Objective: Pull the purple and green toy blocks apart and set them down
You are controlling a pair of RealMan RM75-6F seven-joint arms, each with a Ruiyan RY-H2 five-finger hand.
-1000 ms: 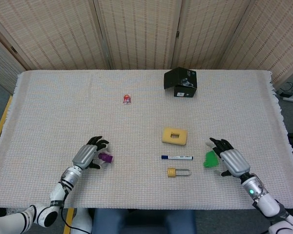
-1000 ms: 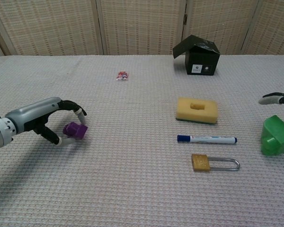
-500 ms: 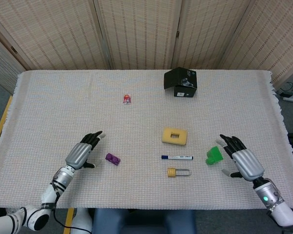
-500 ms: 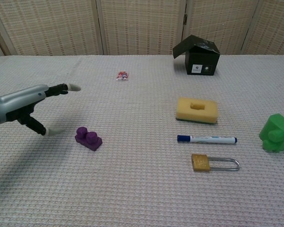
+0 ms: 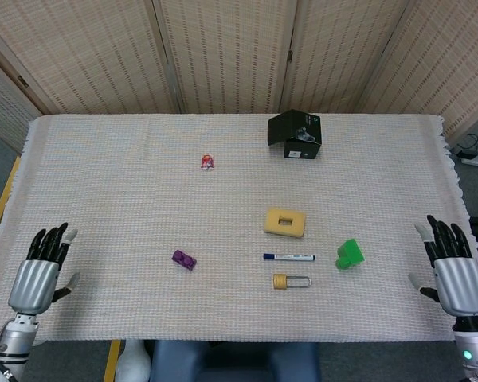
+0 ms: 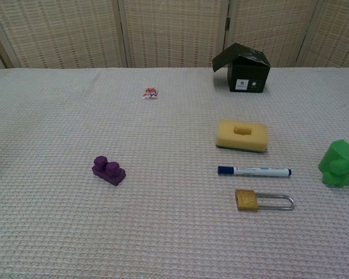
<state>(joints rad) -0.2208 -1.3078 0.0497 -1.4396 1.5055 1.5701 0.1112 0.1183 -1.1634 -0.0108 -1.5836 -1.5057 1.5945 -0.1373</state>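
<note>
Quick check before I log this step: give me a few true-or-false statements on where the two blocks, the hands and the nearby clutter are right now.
1. The purple block and the green block lie apart on the table. True.
2. The left hand holds the purple block. False: it is by the table's left edge with its fingers spread, holding nothing.
3. The right hand is clear of the green block. True.
4. The pen lies between the yellow sponge and the padlock. True.
5. The green block sits on the sponge. False: it rests on the cloth, to the right of the pen.
6. The black box is next to the purple block. False: it stands at the far side of the table.
</note>
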